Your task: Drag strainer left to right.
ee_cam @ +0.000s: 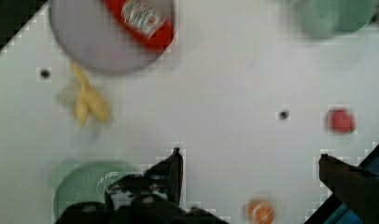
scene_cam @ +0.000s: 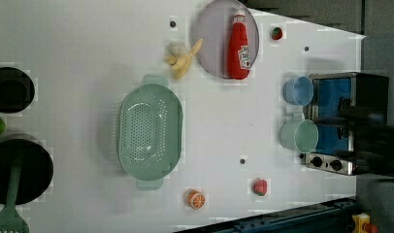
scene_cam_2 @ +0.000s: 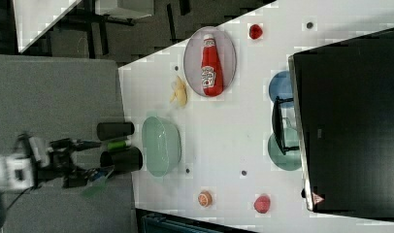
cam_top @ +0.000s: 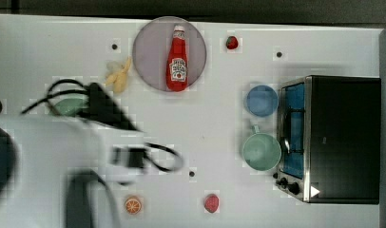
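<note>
The strainer, a pale mint-green oval basket with rows of tiny holes, sits on the white table left of centre in the left view. In the top view my arm covers most of the strainer, leaving a green sliver. In the right view the strainer lies near the table's left edge. My gripper is open and hangs above bare table with nothing between its fingers. The strainer shows beside one finger, apart from it and partly hidden by the gripper body.
A grey plate holds a ketchup bottle, with a banana beside it. A blue mug and a mint mug stand against the toaster oven. An orange half and red fruits lie near the table's edges. Black pots stand on the left view's left.
</note>
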Controlling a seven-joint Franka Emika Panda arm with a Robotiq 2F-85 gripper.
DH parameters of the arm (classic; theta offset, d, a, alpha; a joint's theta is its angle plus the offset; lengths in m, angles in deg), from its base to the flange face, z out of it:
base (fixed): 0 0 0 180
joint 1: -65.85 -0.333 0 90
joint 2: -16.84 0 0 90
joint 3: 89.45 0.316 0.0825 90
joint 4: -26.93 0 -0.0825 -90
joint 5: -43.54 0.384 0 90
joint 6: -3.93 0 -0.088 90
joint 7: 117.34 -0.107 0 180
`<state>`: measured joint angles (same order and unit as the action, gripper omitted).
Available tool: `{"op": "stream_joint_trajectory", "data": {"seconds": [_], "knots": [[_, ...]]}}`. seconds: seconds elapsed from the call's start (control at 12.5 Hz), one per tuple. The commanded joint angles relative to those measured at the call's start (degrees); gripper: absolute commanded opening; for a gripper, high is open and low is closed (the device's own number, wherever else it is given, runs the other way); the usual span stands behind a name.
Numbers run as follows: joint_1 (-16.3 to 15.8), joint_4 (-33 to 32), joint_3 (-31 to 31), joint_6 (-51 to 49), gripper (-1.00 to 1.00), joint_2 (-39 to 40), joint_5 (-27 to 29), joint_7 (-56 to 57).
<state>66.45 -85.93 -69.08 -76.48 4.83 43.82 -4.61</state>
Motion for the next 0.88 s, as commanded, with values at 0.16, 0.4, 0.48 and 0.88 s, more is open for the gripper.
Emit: {"op": "stream_joint_trajectory", "data": {"seconds": [0.16, 0.4, 0.48, 0.88], "knots": [[-2.11, -3.14, 8.14, 7.19, 1.00, 8.07, 1.60, -25.28], [-2.21, -5.88, 11.84, 17.60, 1.00, 16.95, 1.48, -37.42], [-2.26, -7.20, 12.19, 21.14, 1.00, 19.61, 1.44, -40.67], [-2.46, -13.59, 11.93, 44.65, 1.00, 31.30, 1.42, -45.53]]}}
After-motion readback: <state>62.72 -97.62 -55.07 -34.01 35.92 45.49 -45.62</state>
